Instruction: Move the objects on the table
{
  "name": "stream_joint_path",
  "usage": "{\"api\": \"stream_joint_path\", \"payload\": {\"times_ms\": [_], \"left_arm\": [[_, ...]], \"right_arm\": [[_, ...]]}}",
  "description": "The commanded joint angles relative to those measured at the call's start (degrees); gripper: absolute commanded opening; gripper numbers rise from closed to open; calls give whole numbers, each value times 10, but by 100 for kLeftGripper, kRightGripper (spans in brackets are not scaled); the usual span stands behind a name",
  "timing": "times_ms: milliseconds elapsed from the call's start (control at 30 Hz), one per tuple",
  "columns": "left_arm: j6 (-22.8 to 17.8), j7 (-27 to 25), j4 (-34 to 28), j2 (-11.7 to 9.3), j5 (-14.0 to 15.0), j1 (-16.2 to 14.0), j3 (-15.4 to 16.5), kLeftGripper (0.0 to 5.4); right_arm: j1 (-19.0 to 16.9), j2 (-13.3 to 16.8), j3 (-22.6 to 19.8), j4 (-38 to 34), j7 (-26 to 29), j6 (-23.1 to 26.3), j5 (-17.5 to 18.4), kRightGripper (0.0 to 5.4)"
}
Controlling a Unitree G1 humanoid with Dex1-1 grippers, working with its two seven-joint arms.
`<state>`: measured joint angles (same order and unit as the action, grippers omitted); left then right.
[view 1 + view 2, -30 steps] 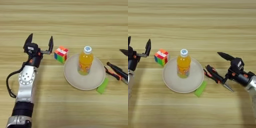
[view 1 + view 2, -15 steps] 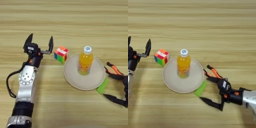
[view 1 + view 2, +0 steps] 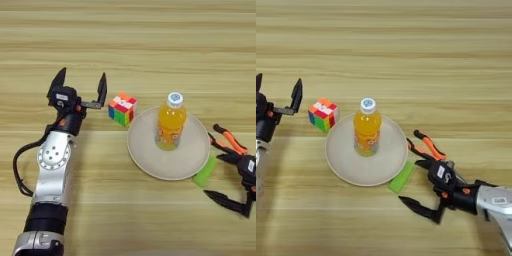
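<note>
The bottle (image 3: 170, 122) is standing upright on a round beige plate (image 3: 150, 160) near the middle of the table (image 3: 150, 40), its white cap on top. The cube (image 3: 122, 108) is sitting on the wood just left of the plate, close to its far-left rim. The green block (image 3: 401, 177) is lying on the table against the plate's near-right rim, tilted so its long side runs along the rim. Orange-handled pliers (image 3: 426, 145) are lying just right of the plate, beyond the block. The right gripper (image 3: 417, 182) is down at the table right of the block with its fingers spread wide; one finger is reaching toward the block's far end beside the pliers, the other is pointing left at the near side, and the block is sitting at the mouth of the gap, ungripped. The left gripper (image 3: 80, 86) is waiting left of the cube, its fingers wide apart and pointing away from the robot, holding nothing.
</note>
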<state>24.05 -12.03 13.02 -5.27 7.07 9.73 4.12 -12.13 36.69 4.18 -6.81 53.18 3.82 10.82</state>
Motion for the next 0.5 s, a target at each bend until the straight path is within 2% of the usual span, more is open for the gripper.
{"api": "stream_joint_path", "payload": {"times_ms": [33,500], "left_arm": [[2,-3,1,1,1,4,-2,540],[3,-4,6,1,1,6,-2,540]], "right_arm": [[2,-4,10,-1,-12,13,-9,539],[17,-23,31,22,-32,23,-11,539]]}}
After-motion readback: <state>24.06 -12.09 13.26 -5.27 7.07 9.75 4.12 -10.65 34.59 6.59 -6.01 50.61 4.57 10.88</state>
